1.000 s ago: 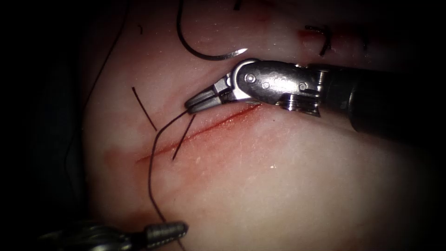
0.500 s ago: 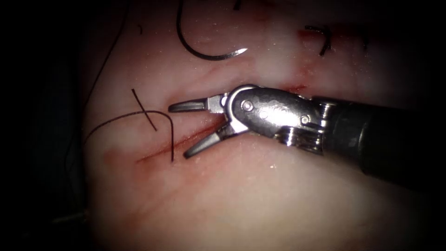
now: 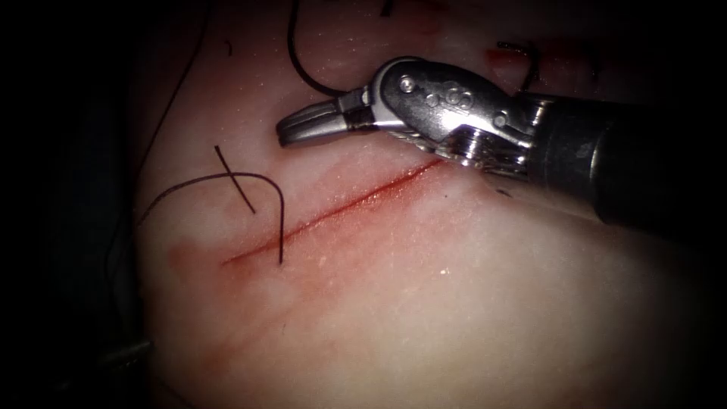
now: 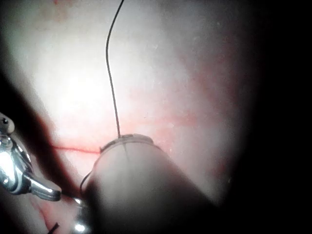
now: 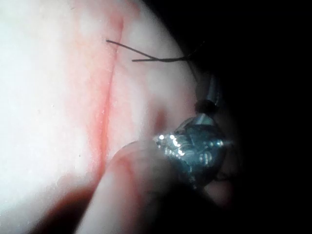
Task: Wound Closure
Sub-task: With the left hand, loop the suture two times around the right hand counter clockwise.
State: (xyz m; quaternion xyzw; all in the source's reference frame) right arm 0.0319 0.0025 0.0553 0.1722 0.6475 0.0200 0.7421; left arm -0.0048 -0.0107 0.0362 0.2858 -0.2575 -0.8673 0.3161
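R end effector (image 3: 282, 130) above cut (image 3: 333, 213), jaws nearly closed, holds nothing. Needle (image 3: 299, 64) lies free on tissue (image 3: 454, 303) just behind it, not in tissue. Thread (image 3: 269, 189) loops across cut's L end. L end effector's grip: can't tell.

One tool (image 3: 303, 125), one needle (image 3: 299, 64), one cut (image 3: 333, 212).

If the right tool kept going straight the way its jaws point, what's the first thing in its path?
The right tool points picture-left over bare tissue; the way looks free. The thread lies lower, probably off that line; depth unclear.
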